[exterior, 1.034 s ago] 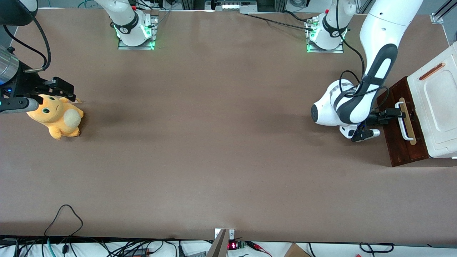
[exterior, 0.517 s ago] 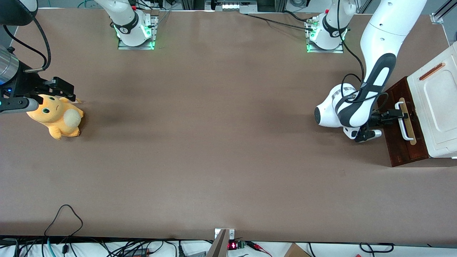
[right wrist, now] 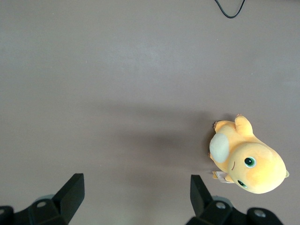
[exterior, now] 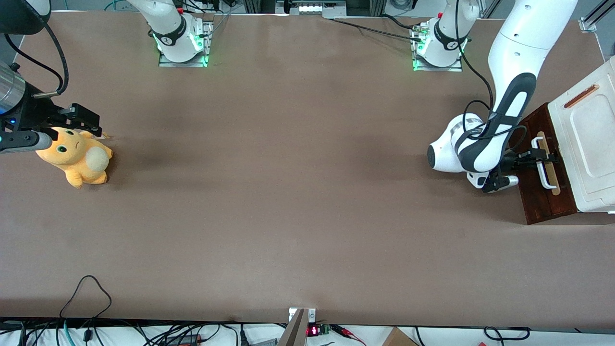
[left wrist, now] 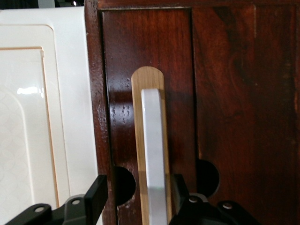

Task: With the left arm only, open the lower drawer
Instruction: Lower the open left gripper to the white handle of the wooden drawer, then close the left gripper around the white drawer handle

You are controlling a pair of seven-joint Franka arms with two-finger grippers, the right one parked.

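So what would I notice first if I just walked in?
Probably the left arm at the brown drawer, its open gripper straddling the white handle. Then the orange plush, toward the parked arm's end of the table.

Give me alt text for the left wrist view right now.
The open end effector straddles the white bar handle on the dark reddish-brown lower drawer, one finger on each side. A white cabinet top sits beside the drawer front.

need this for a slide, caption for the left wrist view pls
Open gripper straddling the white bar handle of the closed lower drawer.
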